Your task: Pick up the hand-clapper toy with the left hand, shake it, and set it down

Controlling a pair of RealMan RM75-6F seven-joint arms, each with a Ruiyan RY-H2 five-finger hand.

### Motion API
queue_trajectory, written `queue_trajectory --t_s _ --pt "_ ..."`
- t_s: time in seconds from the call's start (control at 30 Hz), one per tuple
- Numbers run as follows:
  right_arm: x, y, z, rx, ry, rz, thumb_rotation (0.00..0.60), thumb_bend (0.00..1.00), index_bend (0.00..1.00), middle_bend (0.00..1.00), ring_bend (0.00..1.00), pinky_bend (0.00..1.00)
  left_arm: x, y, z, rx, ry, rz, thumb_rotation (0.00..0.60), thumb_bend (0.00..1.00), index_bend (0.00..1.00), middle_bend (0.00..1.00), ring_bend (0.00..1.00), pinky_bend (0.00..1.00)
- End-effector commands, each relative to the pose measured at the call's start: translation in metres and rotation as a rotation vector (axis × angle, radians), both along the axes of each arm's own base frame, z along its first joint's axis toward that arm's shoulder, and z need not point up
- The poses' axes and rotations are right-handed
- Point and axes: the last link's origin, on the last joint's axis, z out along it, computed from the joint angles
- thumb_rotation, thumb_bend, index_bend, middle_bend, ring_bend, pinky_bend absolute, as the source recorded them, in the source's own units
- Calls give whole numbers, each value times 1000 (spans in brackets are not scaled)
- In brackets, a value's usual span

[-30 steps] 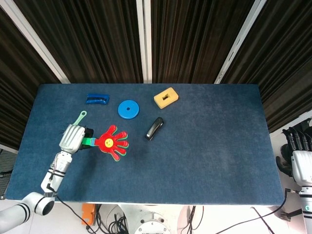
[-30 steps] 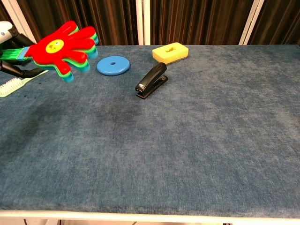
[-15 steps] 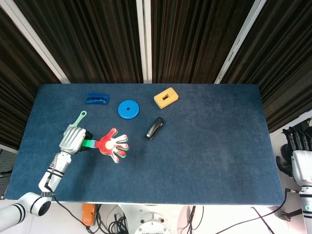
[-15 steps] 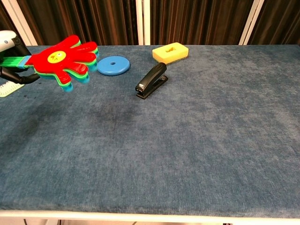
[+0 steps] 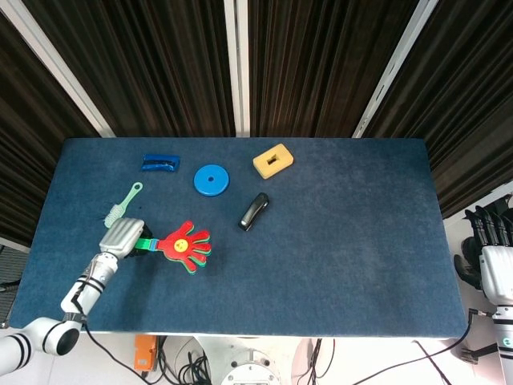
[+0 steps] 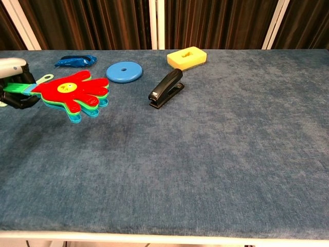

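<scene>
Left hand (image 5: 122, 237) still clamped on the clapper toy (image 5: 184, 246) handle, but it's dropped way lower toward the tabletop (image 5: 337, 241) now, so set-down looks close.

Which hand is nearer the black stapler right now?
Left. The left hand holds the hand-clapper toy by its handle, left of and nearer the robot than the black stapler. The right hand hangs off the table's right edge, far from it.
</scene>
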Motion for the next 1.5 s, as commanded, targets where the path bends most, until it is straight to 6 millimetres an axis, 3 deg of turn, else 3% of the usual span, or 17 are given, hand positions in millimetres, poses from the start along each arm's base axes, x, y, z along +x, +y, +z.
queue_trajectory --t_s 0.03,0.3,0.4,0.6,0.7,0.9,0.97,1.1,1.23,1.4,1.5 --pt "1 0 0 0 -1 2 600 327 0 0 0 0 2 3 5 1 -28 25 600 523 1000 1000 1000 1000" --pt "-1 -1 -3 9 -5 -8 600 327 0 0 0 0 1 5 7 63 -72 4 600 526 1000 1000 1000 1000" --pt "-2 -2 -3 12 -7 -10 600 327 0 0 0 0 7 3 7 60 -273 96 600 530 1000 1000 1000 1000" --pt "-2 -1 -2 12 -5 -12 600 327 0 0 0 0 20 12 31 79 -853 315 600 531 1000 1000 1000 1000" --pt "-2 -1 -3 15 -6 -13 600 327 0 0 0 0 18 15 41 79 -946 321 600 534 1000 1000 1000 1000" --pt "-1 -2 -6 23 -5 -11 600 327 0 0 0 0 10 14 40 86 -826 250 600 534 1000 1000 1000 1000" --pt "-1 -2 -6 22 -5 -11 600 327 0 0 0 0 4 15 37 107 -641 161 600 535 1000 1000 1000 1000" --pt "-1 -2 -5 19 -2 -13 600 327 0 0 0 0 -9 12 25 178 -63 -150 600 535 1000 1000 1000 1000" --pt "-1 -2 -6 25 -5 -15 600 327 0 0 0 0 -13 6 10 148 214 -289 600 535 1000 1000 1000 1000" --pt "-1 -2 -4 18 -5 -10 600 327 0 0 0 0 -11 8 4 139 329 -330 600 536 1000 1000 1000 1000" --pt "0 -2 -2 8 -6 -6 600 327 0 0 0 0 -5 8 5 145 249 -276 600 536 1000 1000 1000 1000"
